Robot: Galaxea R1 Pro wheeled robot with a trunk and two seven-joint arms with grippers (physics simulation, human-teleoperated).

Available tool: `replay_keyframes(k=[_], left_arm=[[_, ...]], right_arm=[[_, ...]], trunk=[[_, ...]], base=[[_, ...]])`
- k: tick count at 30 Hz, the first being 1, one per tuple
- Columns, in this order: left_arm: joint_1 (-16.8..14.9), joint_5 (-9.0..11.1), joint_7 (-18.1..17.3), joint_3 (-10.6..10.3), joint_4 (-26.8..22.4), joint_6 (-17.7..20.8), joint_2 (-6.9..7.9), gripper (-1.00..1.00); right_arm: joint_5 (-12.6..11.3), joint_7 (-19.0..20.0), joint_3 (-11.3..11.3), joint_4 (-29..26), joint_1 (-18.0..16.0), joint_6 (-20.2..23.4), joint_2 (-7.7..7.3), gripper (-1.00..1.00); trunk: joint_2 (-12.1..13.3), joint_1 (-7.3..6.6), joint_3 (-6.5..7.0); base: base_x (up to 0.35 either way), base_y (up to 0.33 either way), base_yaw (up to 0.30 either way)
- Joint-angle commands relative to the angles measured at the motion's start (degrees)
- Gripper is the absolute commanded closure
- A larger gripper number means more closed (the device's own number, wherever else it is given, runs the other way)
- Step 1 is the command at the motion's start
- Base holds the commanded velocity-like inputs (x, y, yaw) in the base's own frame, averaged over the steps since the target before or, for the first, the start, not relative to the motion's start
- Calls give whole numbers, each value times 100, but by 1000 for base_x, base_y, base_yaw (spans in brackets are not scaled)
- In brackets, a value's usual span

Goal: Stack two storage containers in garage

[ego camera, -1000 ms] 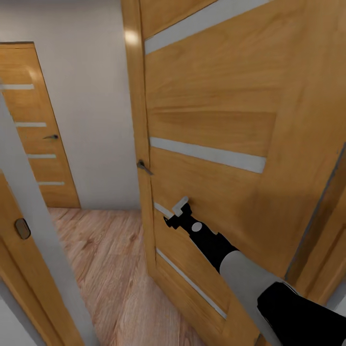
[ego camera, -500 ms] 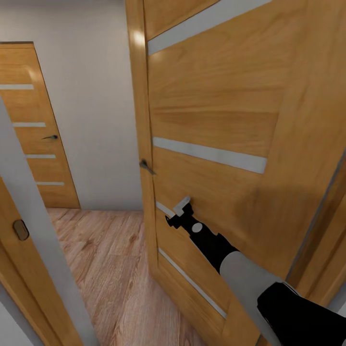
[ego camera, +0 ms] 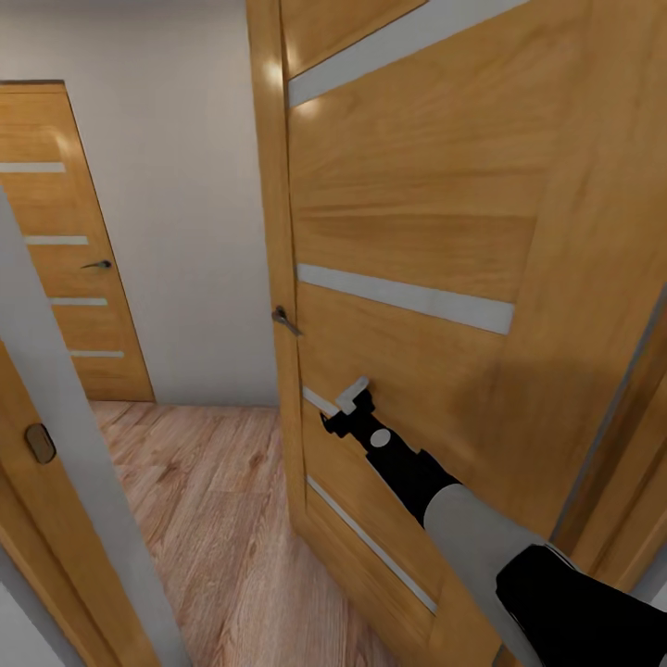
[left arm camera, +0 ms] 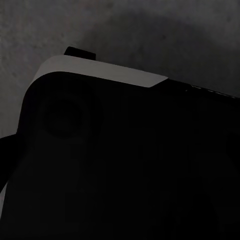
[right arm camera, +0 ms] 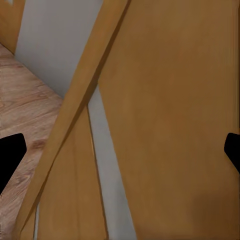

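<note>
The robot is in transit, working a wooden door (ego camera: 417, 241) out of its way, so this is the travel leg between rooms rather than any lifting or stacking. The right gripper (ego camera: 350, 400) is stretched forward with its tip against the door's face, just below the dark lever handle (ego camera: 283, 320) and beside a pale inlay strip (ego camera: 320, 402). In the right wrist view the fingers (right arm camera: 11, 156) sit far apart at the picture's edges with only the door between them, clamped on nothing. The left wrist view is too dark to tell that hand's state. Neither storage container is in sight, nor the garage.

Past the door's edge lie a wood-plank floor (ego camera: 213, 500), a grey wall and a second door (ego camera: 74, 278) at far left. The next move probably calls for swinging the door wider, then driving through the gap without clipping the frame (ego camera: 65, 445) at near left.
</note>
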Motion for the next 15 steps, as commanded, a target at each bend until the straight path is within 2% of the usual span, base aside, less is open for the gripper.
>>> replay_keyframes(k=[1, 7, 14, 15], left_arm=[[0, 28, 4, 3, -2, -14, -1, -100], [0, 33, 4, 3, -2, -15, -1, -100], [0, 42, 4, 12, -2, -16, -1, -100], [0, 42, 4, 12, -2, -16, -1, -100]], right_arm=[[40, -3, -16, 3, -5, -17, 1, -100], [-198, -3, -10, -5, -5, -16, 1, -100], [-231, 26, 18, -11, 12, -37, 1, -100], [-298, -65, 6, -2, 12, -25, 1, -100]], trunk=[[-3, 0, -5], [-3, 0, -5], [-3, 0, -5], [-3, 0, -5]], base=[[0, 0, 0], [0, 0, 0], [0, 0, 0], [0, 0, 0]])
